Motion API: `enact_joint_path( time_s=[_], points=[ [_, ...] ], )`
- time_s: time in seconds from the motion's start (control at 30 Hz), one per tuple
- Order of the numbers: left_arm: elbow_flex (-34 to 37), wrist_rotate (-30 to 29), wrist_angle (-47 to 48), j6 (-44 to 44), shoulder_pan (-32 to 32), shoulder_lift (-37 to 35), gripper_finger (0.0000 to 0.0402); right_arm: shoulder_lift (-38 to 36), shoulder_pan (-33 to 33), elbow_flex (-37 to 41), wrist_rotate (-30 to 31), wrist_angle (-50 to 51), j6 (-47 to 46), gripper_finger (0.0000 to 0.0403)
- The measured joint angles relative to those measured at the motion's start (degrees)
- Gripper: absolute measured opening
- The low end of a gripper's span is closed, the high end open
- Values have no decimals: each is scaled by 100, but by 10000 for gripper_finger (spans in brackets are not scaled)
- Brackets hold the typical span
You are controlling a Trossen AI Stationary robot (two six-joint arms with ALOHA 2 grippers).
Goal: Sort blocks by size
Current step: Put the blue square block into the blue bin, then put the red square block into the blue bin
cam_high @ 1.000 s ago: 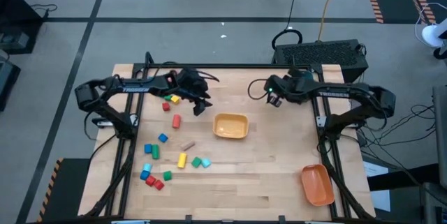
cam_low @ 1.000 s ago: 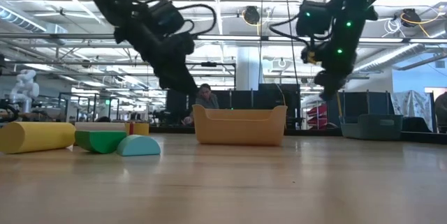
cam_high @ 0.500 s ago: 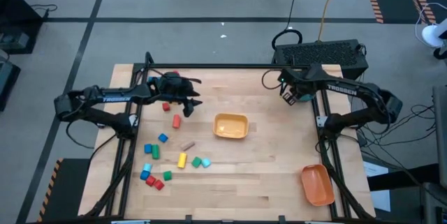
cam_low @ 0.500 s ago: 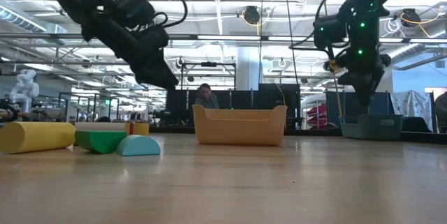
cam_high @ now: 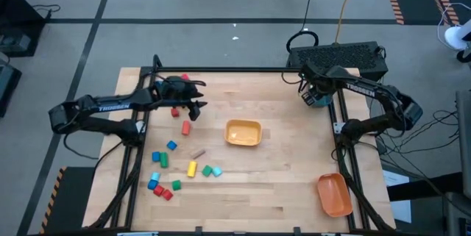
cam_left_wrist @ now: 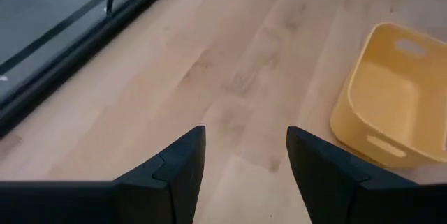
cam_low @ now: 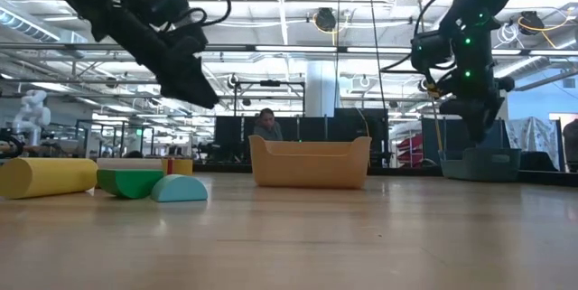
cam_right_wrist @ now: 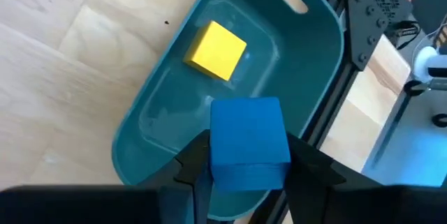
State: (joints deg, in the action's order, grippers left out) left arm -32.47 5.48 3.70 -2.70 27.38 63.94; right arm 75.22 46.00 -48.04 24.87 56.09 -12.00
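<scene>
three bins: yellow (cam_high: 243, 132), orange (cam_high: 333, 195), teal (cam_right_wrist: 230, 77). the teal one holds one yellow block (cam_right_wrist: 216, 50), and one blue block (cam_right_wrist: 248, 142) hangs above it. roughly a dozen blocks (cam_high: 173, 164) dot the table (cam_high: 280, 184).

Bare table (cam_high: 287, 170) right of yellow bin (cam_high: 243, 132); blocks (cam_high: 173, 170) crowd left.

Overhead and table-level views share the yellow bin (cam_high: 243, 133)

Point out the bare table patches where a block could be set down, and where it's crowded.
Bare wood lies between the yellow bin and the orange bin, and along the near edge of the table right of the blocks. The left side is crowded with scattered blocks. The teal bin holds a yellow cube.
</scene>
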Motion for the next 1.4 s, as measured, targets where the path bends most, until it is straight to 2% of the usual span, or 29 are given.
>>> enact_joint_path(
  time_s=[0.17, 0.27, 0.67, 0.77, 0.93, 1.07, 1.2, 1.4],
  points=[
    [-2, -1, 142, -1, 0, -312, 203, 2, 56, 345, -438, -436, 109, 129],
    [-2, -17, 227, -2, -2, -465, 203, 2, 55, 539, -432, -647, 115, 144],
    [-2, -59, 359, -2, -2, -627, 203, 2, 55, 532, -396, -1148, 114, 220],
    [-2, -233, 469, 0, -2, -627, 203, 2, 32, 532, -491, -1217, 254, 225],
    [-2, -424, 504, 0, 0, -627, 203, 2, -89, 528, -1056, -1470, 414, 222],
    [-2, -441, 501, -2, -2, -624, 203, 2, -210, 346, -1144, -1526, 436, 217],
    [-2, -907, 484, -141, -2, -582, 203, 2, -398, -18, -1146, -1538, 386, 215],
    [-2, -2086, 433, -142, 1, -334, 203, 1, -908, -752, -1147, -1612, 372, 215]
  ],
)
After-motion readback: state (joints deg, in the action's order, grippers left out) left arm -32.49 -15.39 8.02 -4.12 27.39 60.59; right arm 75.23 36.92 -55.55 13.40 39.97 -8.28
